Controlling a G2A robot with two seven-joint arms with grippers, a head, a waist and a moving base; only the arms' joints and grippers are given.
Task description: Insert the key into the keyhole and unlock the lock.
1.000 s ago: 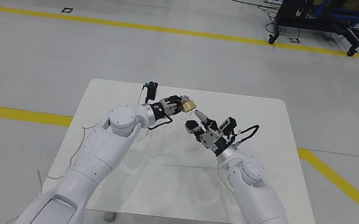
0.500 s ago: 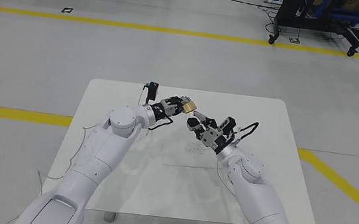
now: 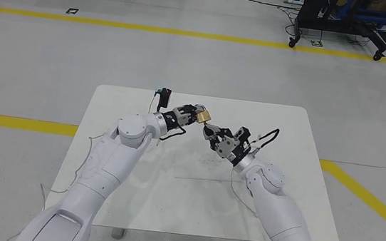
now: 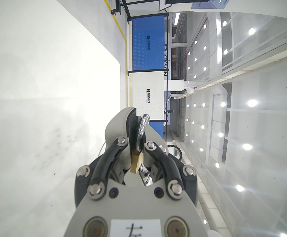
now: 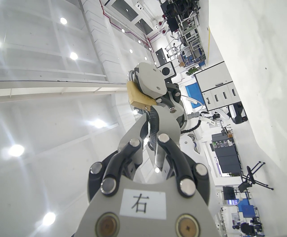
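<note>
The right end effector (image 5: 149,114) is clenched on the key (image 5: 146,108), of which only a slim metal tip is seen past the fingertips. That tip is touching, or just short of, the end face of the brass lock (image 5: 138,96); whether it has entered the keyhole cannot be told. The lock is grasped by the left end effector (image 4: 139,121). In the left wrist view its steel shackle (image 4: 142,125) is pinched between the pads and its body sticks out toward the right end effector.

The step in hand is judged to be turning the key: key and lock have been brought together, but no turn is evident. The next move calls for the key to be twisted in the slot while the lock is held rigid. A slanted twist is likely to jam the tip or rotate the lock in its grasp.

Both objects are held in the air over the bench (image 3: 277,202), nearer its far edge than its near one, and well apart from its side edges. Open room lies above and to either side. Each end effector's closest obstacle is the other, so the turn is best kept compact.
</note>
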